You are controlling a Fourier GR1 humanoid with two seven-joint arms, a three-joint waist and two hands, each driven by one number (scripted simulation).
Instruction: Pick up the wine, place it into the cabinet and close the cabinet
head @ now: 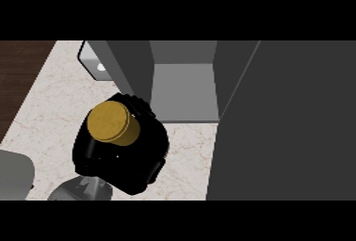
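Black fingers [142, 110] of the left hand [122, 160] were curled round the wine [111, 122], whose gold cap faced up. It was held above the marble desk [55, 108], just left of the open grey cabinet [181, 89]. Its door [285, 122] stood at the right.

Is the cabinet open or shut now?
Open. The cabinet shows its grey inside, and its door stands swung out at the right.
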